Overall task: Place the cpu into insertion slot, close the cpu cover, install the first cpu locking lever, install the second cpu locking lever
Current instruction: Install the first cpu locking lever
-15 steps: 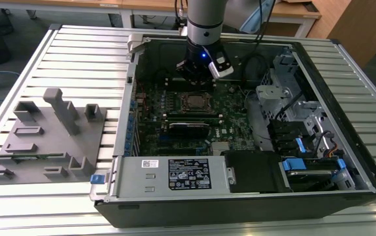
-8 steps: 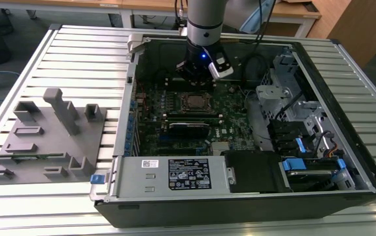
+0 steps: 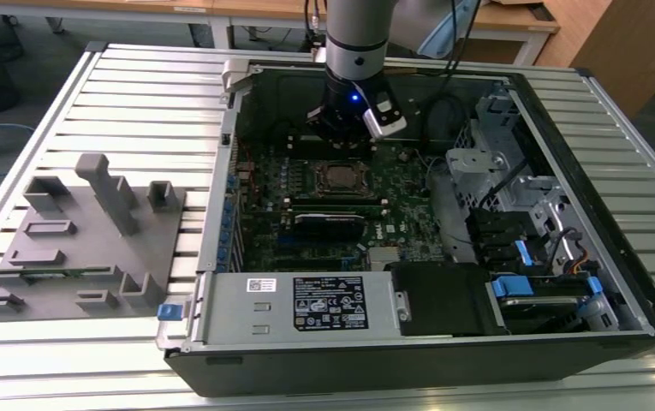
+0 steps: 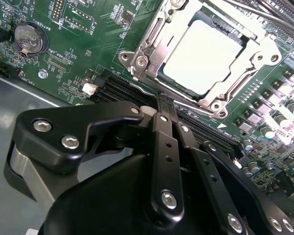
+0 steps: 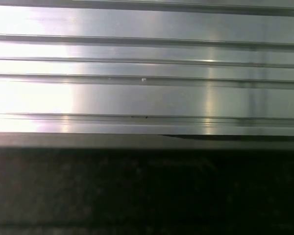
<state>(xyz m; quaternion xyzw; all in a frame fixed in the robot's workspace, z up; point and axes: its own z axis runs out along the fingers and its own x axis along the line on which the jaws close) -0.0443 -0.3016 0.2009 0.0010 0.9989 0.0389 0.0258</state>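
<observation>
In the exterior view my gripper (image 3: 341,144) hangs inside the open computer case (image 3: 601,171), just behind the insertion slot. The cpu (image 3: 337,177) lies flat in that slot. In the second wrist view the cpu (image 4: 201,55) shows a pale square top, and the cpu cover (image 4: 154,46) lies down around it as a metal frame. A thin locking lever (image 4: 186,101) runs along the socket edge nearest my fingertips. My gripper (image 4: 165,108) is shut with its two black fingers (image 4: 162,147) pressed together and nothing between them, its tips close to that edge.
A grey fixture block (image 3: 76,240) stands on the slatted table at the exterior view's left. Inside the case are a black-labelled module (image 3: 330,225), the power supply (image 3: 304,304) at the front and drive bays (image 3: 532,257) at the right. A coin battery (image 4: 27,38) sits on the board.
</observation>
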